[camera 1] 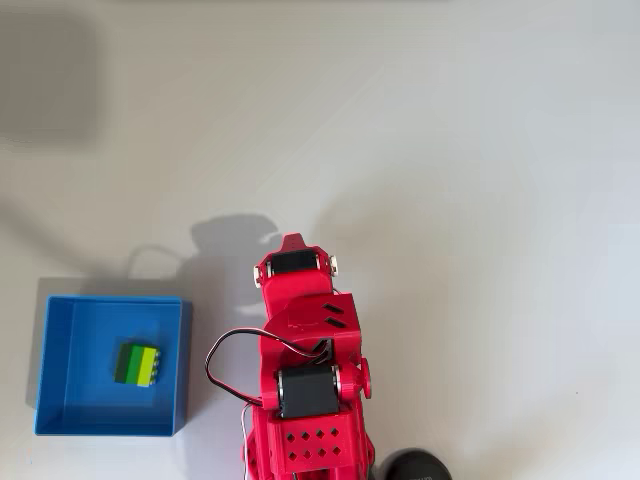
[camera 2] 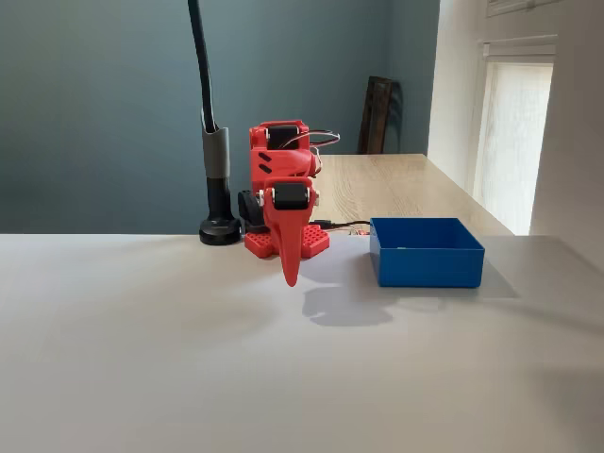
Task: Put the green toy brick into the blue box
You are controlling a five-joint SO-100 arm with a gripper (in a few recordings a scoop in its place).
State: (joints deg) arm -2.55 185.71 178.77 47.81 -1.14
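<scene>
Overhead view: green toy brick (camera 1: 138, 364) lies inside the blue box (camera 1: 60, 420), left of the folded-back pincer (camera 2: 291, 276), whose fingers look pressed together, empty.

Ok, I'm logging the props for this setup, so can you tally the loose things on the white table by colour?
Green: 1, the green toy brick, lying inside the box.
Blue: 1, the blue box, beside the red arm.
Total: 2.
The arm's gripper points down at the table and its jaws look closed, holding nothing.
</scene>
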